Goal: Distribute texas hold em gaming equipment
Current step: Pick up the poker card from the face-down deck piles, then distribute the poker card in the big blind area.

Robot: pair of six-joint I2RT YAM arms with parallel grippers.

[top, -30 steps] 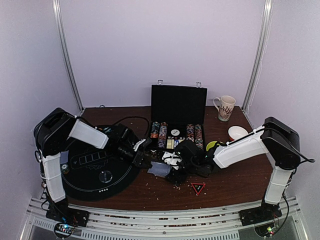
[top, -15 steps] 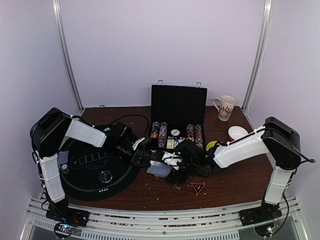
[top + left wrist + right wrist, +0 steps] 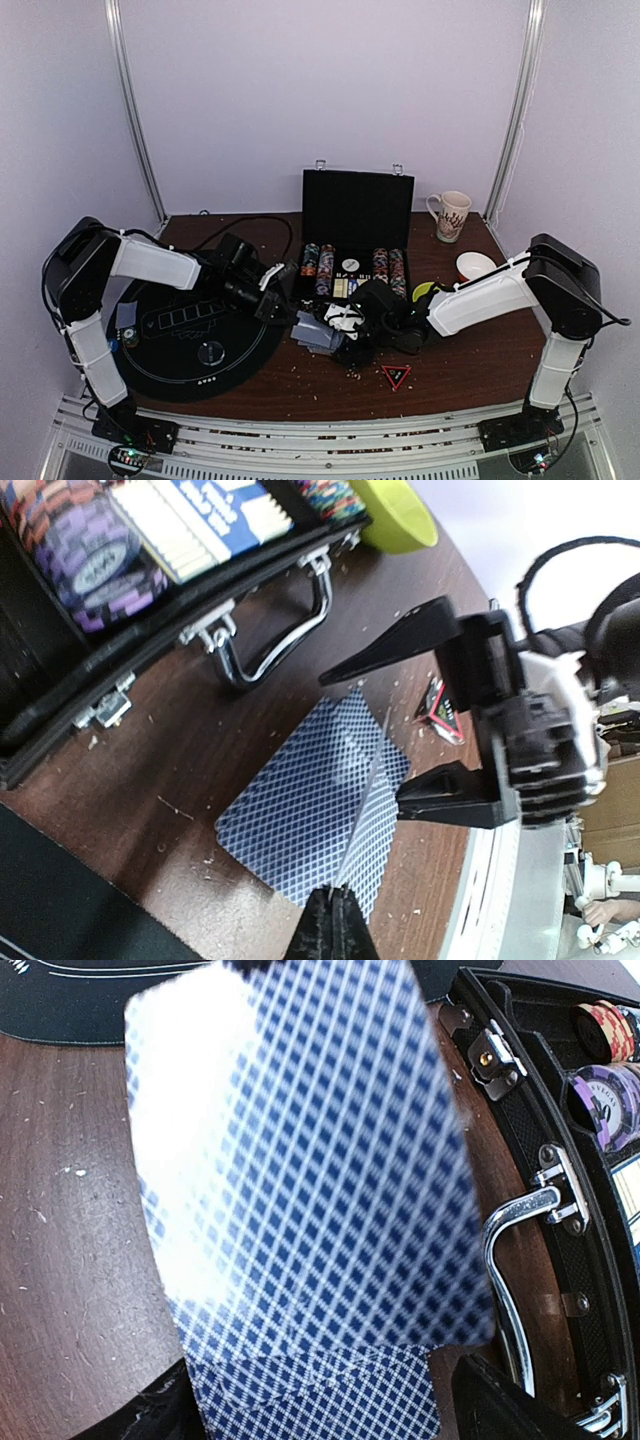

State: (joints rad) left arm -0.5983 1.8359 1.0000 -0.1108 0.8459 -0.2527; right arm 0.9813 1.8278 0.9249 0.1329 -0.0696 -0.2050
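Observation:
A blue-backed deck of cards (image 3: pixel 285 825) lies on the brown table in front of the open black case (image 3: pixel 356 210). My left gripper (image 3: pixel 338 895) is shut on the edge of one card (image 3: pixel 368 790), which stands tilted up off the deck. That lifted card (image 3: pixel 300 1160) fills the right wrist view, with the deck (image 3: pixel 330 1405) below it. My right gripper (image 3: pixel 320 1400) is open, one finger at each side of the deck's end. Rows of poker chips (image 3: pixel 318 262) sit in the case, with purple chips (image 3: pixel 95 555) at its near end.
A black round poker mat (image 3: pixel 190 330) lies at the left under my left arm. A yellow-green bowl (image 3: pixel 425 290), a white dish (image 3: pixel 475 265) and a patterned mug (image 3: pixel 450 215) stand at the right. A red triangular piece (image 3: pixel 396 376) lies near the front. The case's metal handle (image 3: pixel 285 630) juts toward the deck.
My left gripper has closed on a card and raised it off the deck, and the left arm's shoulder has swung left. The right arm has stayed still.

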